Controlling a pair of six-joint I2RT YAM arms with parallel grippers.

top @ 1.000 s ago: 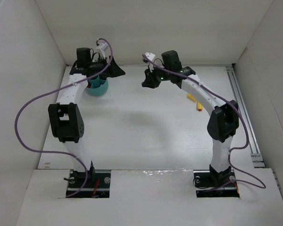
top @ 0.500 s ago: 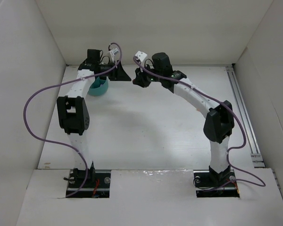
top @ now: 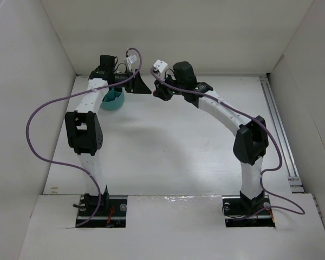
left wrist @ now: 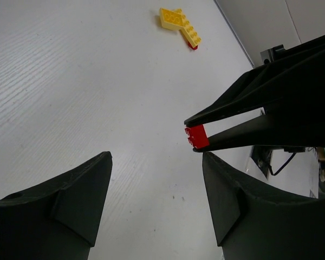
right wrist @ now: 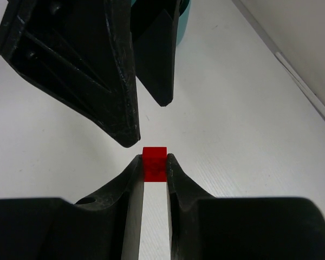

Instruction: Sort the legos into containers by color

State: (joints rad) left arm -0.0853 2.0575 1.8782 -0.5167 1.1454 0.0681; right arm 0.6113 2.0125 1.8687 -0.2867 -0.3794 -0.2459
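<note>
My right gripper point(right wrist: 153, 163) is shut on a small red lego point(right wrist: 154, 154), pinched at its fingertips and held above the table. My left gripper point(left wrist: 157, 157) is open and empty, and faces the right one tip to tip at the back of the table. In the left wrist view the red lego point(left wrist: 197, 136) sits just above the tip of my right-hand finger point(left wrist: 244, 211). Two yellow legos point(left wrist: 179, 24) lie joined on the table further off, with a bit of red under one end. The teal bowl point(top: 114, 101) stands behind the left gripper point(top: 145, 89), partly hidden by the arm.
White walls enclose the table on the left, back and right. A metal rail point(top: 276, 116) runs along the right side. Purple cables loop from both arms. The right gripper point(top: 157, 93) hangs a small gap from the left one.
The left gripper has swung right, away from the bowl. The right gripper has moved left with the red lego, so the two now meet tip to tip.
</note>
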